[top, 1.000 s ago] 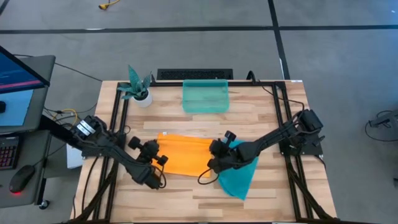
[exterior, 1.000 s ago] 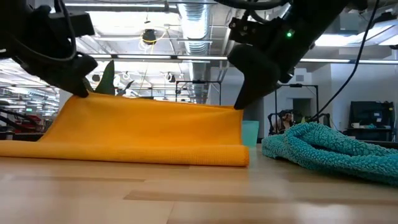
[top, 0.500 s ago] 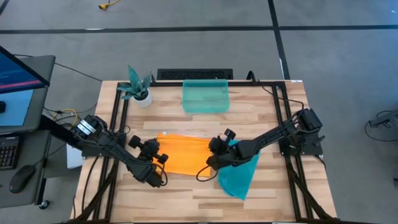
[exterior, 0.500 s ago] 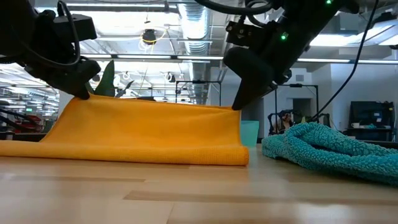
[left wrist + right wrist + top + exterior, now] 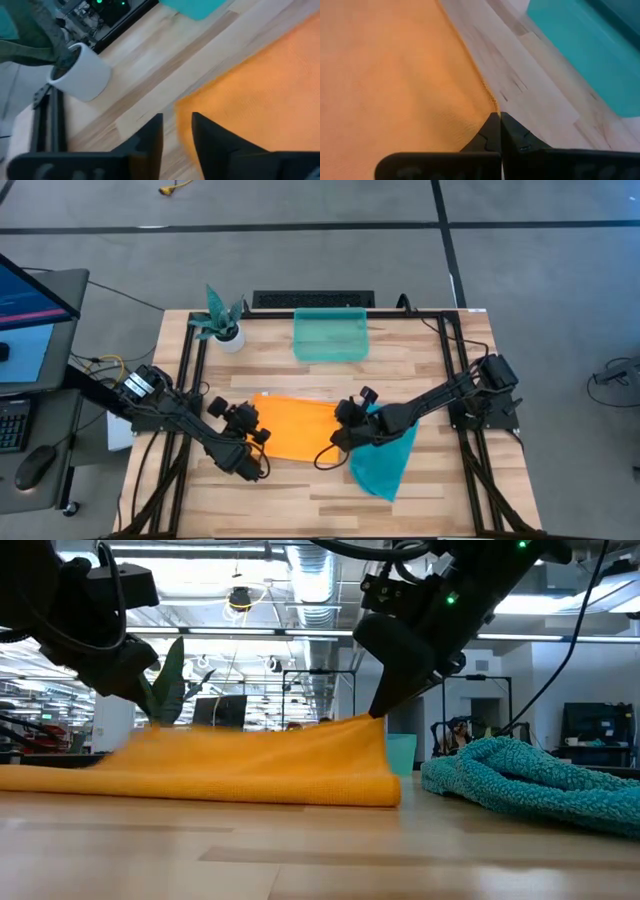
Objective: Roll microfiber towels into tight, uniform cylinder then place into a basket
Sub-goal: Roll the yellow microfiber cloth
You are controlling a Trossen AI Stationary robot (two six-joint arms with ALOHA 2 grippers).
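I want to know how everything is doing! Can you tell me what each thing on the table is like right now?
Orange towel: folded, one corner lifted.
Teal towel: rumpled, lying loose.
Basket: empty.
Potted plant: upright.
Left pincer: open, off the orange towel.
Right pincer: shut on the orange towel's corner.

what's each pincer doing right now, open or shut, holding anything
Left pincer: open, nothing between its fingers, just above the flat orange-yellow microfiber towel.
Right pincer: shut on the orange-yellow towel's corner, holding it up off the table.
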